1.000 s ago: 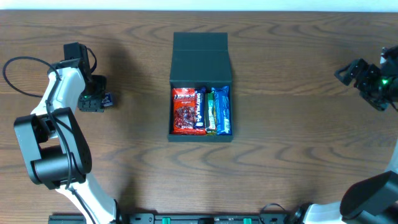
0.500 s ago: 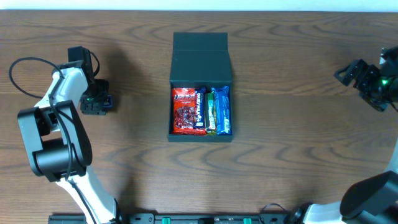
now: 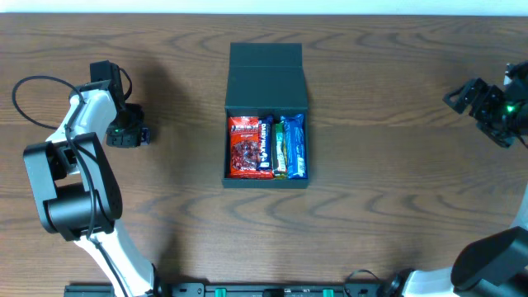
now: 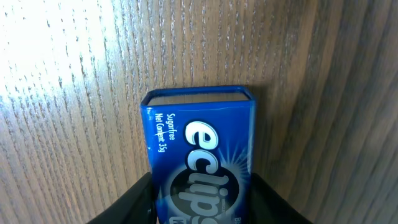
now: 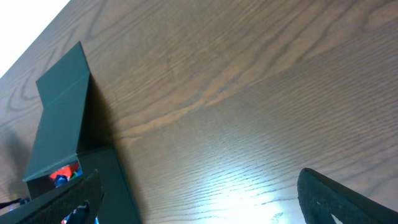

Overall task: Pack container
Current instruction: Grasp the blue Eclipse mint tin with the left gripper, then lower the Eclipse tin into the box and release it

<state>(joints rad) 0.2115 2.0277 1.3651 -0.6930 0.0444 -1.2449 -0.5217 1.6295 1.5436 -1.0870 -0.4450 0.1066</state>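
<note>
The table [image 3: 396, 206] is brown wood grain. The container [image 3: 266, 182] sits at its centre with the lid [image 3: 266, 78] thrown open and lying flat toward 12 o'clock. Inside, a red packet [image 3: 245, 147] fills the 9 o'clock side. Three bars [image 3: 280, 148], blue, green and blue, lie side by side toward 3 o'clock. The left claw [image 3: 132, 134] is low at the table, at 9 o'clock of the container and well apart from it; from this claw the container lies at 3 o'clock. The right claw [image 3: 462, 97] is near the table's 3 o'clock edge, at about 2 o'clock of the container and also well apart. Its wrist view shows the fingers [image 5: 62, 202] spread wide with nothing between them, the container low at that picture's left edge. The left wrist view shows a blue Eclipse tin [image 4: 199, 155] lying flat on the wood. The left claw's fingers [image 4: 134, 202] press against its two long sides, so the claw is closed on the tin. Overhead, the tin pokes out at the claw's 3 o'clock side, toward the container.
</note>
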